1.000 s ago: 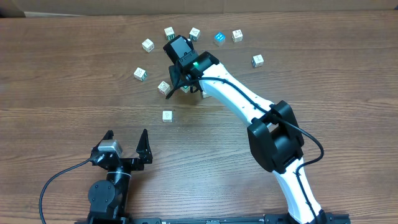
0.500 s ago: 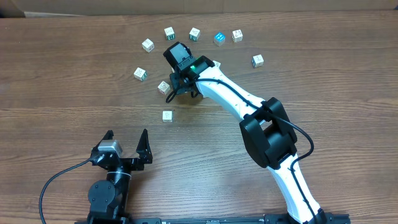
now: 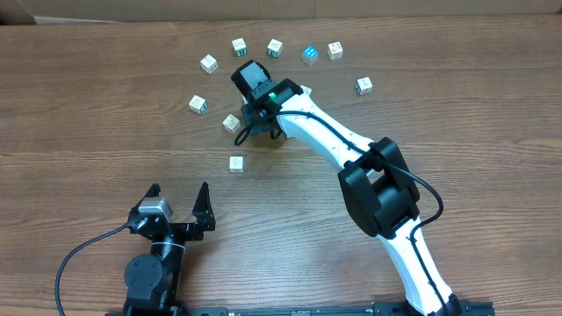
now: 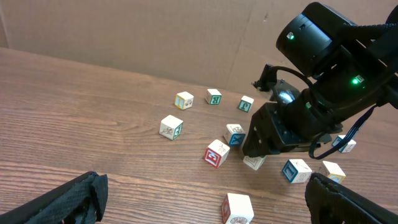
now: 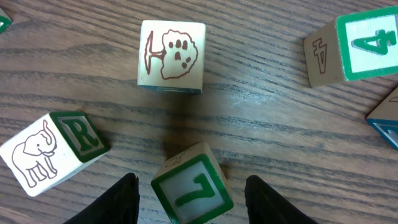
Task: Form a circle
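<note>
With my right gripper [image 5: 191, 196] low over the circle [image 5: 169, 55] at the table's far middle, jaws apart astride the green 7 cube [image 5: 193, 186], I fear an off-centre squeeze could twist it into the elephant cube [image 5: 50, 149]; the left gripper [image 3: 180, 204] sits spread wide.

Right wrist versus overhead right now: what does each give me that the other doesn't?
Only the right wrist: printed faces up close. A green 7 block sits between the right end effector fingers with a gap on each side, a tree block lies beyond it, and an elephant-and-R block is at the picture's left.
Only the overhead: the left end effector, open and well away from the blocks, the whole right arm, and how the full scatter of blocks lies.
Both: the wooden table and blocks near the right arm's tip.
</note>
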`<state>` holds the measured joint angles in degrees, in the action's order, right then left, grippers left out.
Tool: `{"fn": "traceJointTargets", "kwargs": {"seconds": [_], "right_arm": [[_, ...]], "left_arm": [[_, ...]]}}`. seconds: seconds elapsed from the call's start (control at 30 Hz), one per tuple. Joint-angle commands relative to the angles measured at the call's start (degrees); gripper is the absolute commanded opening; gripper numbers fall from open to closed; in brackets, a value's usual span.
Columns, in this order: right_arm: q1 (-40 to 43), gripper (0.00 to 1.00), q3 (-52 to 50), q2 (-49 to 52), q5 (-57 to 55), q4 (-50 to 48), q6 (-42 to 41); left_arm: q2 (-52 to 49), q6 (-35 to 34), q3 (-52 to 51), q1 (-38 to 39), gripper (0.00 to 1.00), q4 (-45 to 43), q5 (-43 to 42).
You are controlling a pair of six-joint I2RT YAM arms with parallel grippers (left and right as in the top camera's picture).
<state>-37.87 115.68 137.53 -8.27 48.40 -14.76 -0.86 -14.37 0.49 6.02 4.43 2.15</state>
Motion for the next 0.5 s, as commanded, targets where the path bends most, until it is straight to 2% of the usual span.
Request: {"fn": "traceJointTargets", "kwargs": {"seconds": [0.0, 0.47], "right_arm": [[0.4, 0.52, -0.2, 0.0, 0.2, -0.6, 0.2], [0.5, 0.52, -0.2, 1.0, 0.2, -0.7, 0.2]], "left_arm": [[0.6, 1.6, -0.2, 0.4, 1.00, -0.1, -0.3], [0.6, 1.6, -0.2, 0.4, 1.00, -0.1, -0.3]]}}
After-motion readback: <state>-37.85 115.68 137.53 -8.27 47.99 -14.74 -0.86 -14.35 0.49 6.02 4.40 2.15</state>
